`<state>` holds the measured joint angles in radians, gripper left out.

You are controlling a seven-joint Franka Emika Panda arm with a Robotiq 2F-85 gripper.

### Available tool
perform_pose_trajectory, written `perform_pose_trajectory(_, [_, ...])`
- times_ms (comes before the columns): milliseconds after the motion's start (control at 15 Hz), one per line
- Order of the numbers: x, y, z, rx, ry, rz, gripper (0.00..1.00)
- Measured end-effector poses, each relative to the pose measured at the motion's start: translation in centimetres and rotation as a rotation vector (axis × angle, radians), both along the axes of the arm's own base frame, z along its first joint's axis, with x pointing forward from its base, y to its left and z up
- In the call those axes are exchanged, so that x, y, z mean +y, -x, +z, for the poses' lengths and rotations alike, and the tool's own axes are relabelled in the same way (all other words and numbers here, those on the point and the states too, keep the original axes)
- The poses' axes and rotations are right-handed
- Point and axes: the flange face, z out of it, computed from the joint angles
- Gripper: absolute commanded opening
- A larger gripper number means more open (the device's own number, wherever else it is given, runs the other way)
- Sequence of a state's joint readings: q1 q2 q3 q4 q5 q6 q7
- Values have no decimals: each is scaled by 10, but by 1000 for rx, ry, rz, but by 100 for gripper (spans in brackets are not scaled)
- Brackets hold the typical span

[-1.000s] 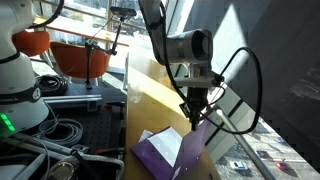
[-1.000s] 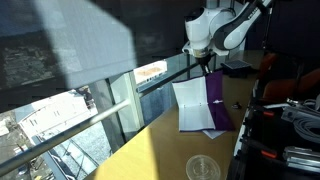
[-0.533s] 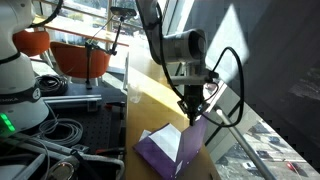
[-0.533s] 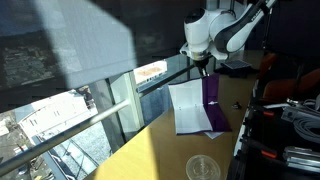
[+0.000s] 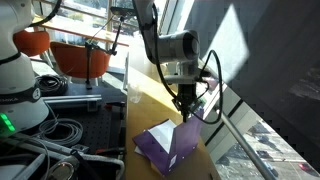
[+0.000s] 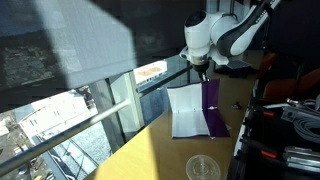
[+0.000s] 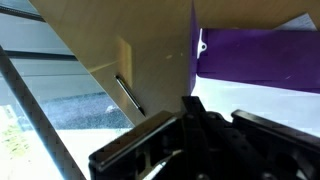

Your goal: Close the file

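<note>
I have the gripper [image 5: 186, 111] pinched on the top edge of the file [image 5: 152, 151], its purple cover upright, white sheets [image 6: 185, 109] just beside it

Apart from the brand name on the robot arm, no other writing, number or brand can be read in any of the views. The small white mark [image 7: 201, 44] at the left edge of the purple cover of the file [image 7: 260, 55] in the wrist view is part of its fastener, not a letter or a logo.
</note>
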<state>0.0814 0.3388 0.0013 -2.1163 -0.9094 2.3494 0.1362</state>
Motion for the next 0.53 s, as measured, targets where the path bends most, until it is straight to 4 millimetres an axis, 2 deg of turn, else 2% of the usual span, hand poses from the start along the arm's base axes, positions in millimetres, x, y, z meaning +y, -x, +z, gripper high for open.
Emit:
perform_pose_trajectory(67, [0, 3, -4, 2, 0, 3, 0])
perform_pose_trajectory(133, [1, 6, -7, 4, 1, 4, 17])
perform_pose_trajectory(200, [1, 9, -10, 4, 1, 5, 28])
perform_pose_trajectory(533, [0, 18, -20, 4, 8, 0, 63])
